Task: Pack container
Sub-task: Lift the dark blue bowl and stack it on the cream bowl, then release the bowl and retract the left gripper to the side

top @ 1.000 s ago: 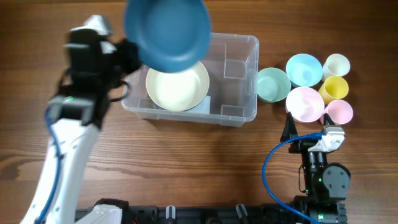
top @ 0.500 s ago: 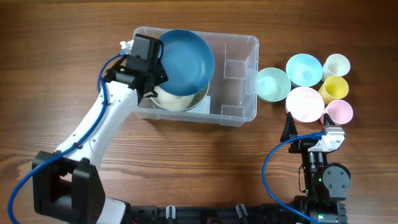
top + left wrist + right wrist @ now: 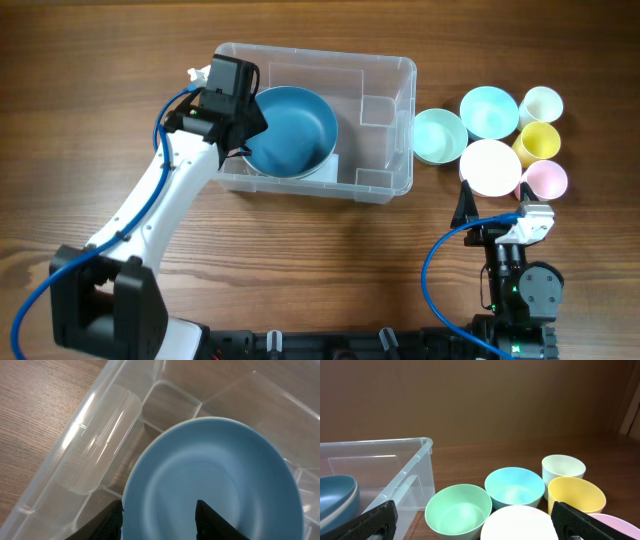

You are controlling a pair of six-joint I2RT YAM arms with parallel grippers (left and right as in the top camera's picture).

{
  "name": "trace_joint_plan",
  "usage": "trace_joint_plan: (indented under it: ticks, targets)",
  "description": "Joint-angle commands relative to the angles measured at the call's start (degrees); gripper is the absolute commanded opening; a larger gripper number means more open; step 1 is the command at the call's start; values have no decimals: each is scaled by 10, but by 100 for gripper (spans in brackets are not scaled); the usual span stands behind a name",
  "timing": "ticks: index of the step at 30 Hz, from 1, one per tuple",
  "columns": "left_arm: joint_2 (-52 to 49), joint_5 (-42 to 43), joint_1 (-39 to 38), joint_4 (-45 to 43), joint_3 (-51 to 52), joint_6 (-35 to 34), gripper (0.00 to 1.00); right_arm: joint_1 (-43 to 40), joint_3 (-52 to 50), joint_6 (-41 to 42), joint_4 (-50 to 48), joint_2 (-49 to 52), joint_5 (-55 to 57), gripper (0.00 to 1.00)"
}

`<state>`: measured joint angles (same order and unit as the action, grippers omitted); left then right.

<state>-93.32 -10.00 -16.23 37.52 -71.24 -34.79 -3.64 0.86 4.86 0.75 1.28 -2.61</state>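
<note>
The container (image 3: 385, 66) is a large clear plastic bin at the back middle of the table. A dark blue bowl (image 3: 292, 130) lies inside its left half, nested on a cream bowl that is almost fully hidden. My left gripper (image 3: 243, 128) hangs over the bowl's left rim. In the left wrist view my left gripper (image 3: 159, 521) is open, one finger outside the rim and one over the blue bowl (image 3: 215, 470), with the container wall (image 3: 95, 435) beside it. My right gripper (image 3: 497, 212) is open and empty in front of the small bowls. The right wrist view shows the container (image 3: 395, 455).
Right of the container stand a green bowl (image 3: 439, 135), a light blue bowl (image 3: 488, 111), a pale pink bowl (image 3: 490, 167), a cream cup (image 3: 541, 104), a yellow cup (image 3: 537, 142) and a pink cup (image 3: 546, 180). The container's right half has moulded ribs.
My left arm has carried the blue bowl down from above the container and set it onto the cream bowl inside. Its fingers have parted. The right arm has not moved.
</note>
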Motion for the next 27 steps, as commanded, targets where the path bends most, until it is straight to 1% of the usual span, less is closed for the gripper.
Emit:
trace_joint_plan:
  ticks: [1, 2, 3, 5, 7, 11, 13, 15, 16, 17, 18, 19, 20, 23, 27]
  targets:
    - [63, -2, 0, -2, -9, 0, 48, -2, -2, -2, -3, 1, -9, 100]
    - [81, -9, 0, -3, -9, 0, 48, -2, -2, -2, -3, 1, -9, 100]
    - [116, -39, 0, -2, -9, 0, 48, -2, -2, -2, -3, 1, -9, 100]
    - [148, -78, 4, 5, -9, 0, 48, -2, -2, -2, -3, 1, -9, 100]
    - [180, -111, 23, 23, -9, 0, 46, -2, -2, -2, -3, 1, -9, 100]
    - [206, -114, 96, 66, -9, -2, 47, -2, -2, -2, -3, 1, -9, 100]
    - [208, -97, 157, 93, -9, -2, 48, -2, -2, -2, -3, 1, -9, 100]
    - [206, -79, 214, 115, -9, -2, 51, -2, -2, -2, -3, 1, -9, 100]
    - [205, -78, 237, 123, -9, -2, 58, -2, -2, -2, -3, 1, -9, 100]
    - [205, -78, 257, 127, -9, -2, 71, -2, -2, -2, -3, 1, -9, 100]
    - [205, -78, 273, 129, -9, -2, 79, -2, -2, -2, -3, 1, -9, 100]
    - [205, -78, 289, 129, -9, -2, 92, -2, -2, -2, -3, 1, -9, 100]
    - [205, -78, 305, 129, -9, -2, 99, -2, -2, -2, -3, 1, -9, 100]
    - [205, -78, 331, 129, -9, -2, 100, -2, -2, -2, -3, 1, -9, 100]
    - [205, -78, 336, 129, -9, -2, 100, -2, -2, -2, -3, 1, -9, 100]
